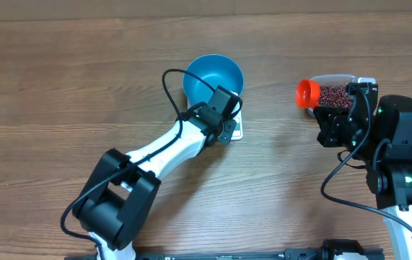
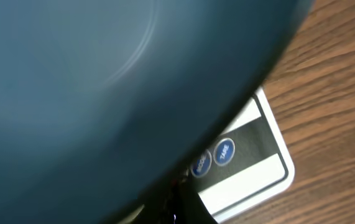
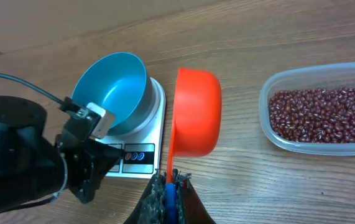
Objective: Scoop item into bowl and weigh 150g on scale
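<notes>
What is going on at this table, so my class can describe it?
Two robot arms are setting up a weighing job. The left gripper is closed at the buttons of the white scale, on which the blue bowl sits. The right gripper holds an orange scoop by its handle, between the scale and the clear tub of beans. No beans show in the bowl yet.

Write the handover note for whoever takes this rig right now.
Left gripper: shut, at the scale's buttons.
Right gripper: shut on the orange scoop by its handle, between scale and tub; no beans seen in it.
Bowl sits on the white scale, empty. Red-brown beans lie in the clear tub.
Done: bowl on scale, scoop in gripper.
Left: scoop beans into the bowl, weigh to target.
</notes>
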Available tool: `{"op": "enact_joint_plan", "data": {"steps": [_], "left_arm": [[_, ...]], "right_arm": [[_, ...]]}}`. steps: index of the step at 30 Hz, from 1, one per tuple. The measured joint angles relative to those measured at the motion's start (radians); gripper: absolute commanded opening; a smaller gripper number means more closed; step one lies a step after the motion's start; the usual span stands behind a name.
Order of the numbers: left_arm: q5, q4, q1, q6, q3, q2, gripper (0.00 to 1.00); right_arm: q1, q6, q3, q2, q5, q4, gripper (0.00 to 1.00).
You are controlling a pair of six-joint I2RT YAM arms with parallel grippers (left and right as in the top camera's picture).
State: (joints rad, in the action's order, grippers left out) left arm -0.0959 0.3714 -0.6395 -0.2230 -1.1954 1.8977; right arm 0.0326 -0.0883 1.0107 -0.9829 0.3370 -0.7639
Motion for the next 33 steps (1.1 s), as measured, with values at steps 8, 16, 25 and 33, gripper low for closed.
{"op": "enact_joint_plan", "data": {"steps": [8, 16, 25, 33], "left_arm": [[0.000, -0.026, 0.000, 0.014, 0.000, 0.006, 0.04], [0.000, -0.026, 0.000, 0.017, 0.000, 0.006, 0.04], [0.000, -0.029, 0.000, 0.017, -0.002, 0.044, 0.04], [-0.001, -0.029, -0.002, 0.017, -0.002, 0.045, 0.04]], "right_arm": [[0.000, 0.004, 0.000, 0.000, 0.000, -0.008, 0.03], [0.000, 0.003, 0.000, 0.000, 0.000, -0.008, 0.03], [0.000, 0.004, 0.000, 0.000, 0.000, -0.016, 0.03], [0.000, 0.004, 0.000, 0.000, 0.000, -0.021, 0.03]]}}
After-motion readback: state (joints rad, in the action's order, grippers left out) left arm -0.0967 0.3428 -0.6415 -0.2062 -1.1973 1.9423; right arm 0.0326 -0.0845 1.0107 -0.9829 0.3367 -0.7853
